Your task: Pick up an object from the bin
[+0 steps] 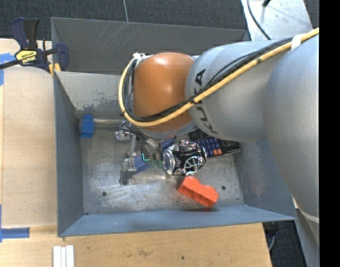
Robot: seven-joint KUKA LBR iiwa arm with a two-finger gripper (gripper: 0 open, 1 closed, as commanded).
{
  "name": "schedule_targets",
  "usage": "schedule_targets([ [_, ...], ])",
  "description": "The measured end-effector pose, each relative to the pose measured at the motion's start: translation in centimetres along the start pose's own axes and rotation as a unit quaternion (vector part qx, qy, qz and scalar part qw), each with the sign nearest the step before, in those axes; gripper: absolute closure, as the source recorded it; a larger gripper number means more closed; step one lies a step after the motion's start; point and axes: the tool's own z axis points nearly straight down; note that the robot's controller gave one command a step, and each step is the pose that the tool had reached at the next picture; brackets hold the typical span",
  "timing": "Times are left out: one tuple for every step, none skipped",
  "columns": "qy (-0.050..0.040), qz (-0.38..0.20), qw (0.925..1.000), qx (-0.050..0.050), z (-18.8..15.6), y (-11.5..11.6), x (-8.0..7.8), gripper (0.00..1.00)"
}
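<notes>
My gripper (129, 163) hangs under the orange wrist cover, low over the bin floor left of the middle. A small blue piece (141, 168) lies right beside it, partly covered by it. Just to the right lies a shiny round metal and black object (184, 157). Behind that, a dark calculator-like device (216, 146) with blue and red keys pokes out from under the arm. An orange brick (198, 192) rests on the floor near the front wall, to the gripper's lower right.
A blue block (87, 125) sits at the back left, against the sloped wall. The big arm and its orange cover hide the bin's back and right side. Bare floor shows at the front left.
</notes>
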Motion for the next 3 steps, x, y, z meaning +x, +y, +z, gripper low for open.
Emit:
schedule_targets([
  [-0.0037,0.001,1.0,-0.001,-0.4,0.0,-0.2,0.0],
  [-0.0025,-0.111,0.9938,0.0,7.3,-5.4,2.0,1.0],
  [-0.0029,-0.112,0.9938,-0.001,7.3,-5.3,2.0,0.0],
])
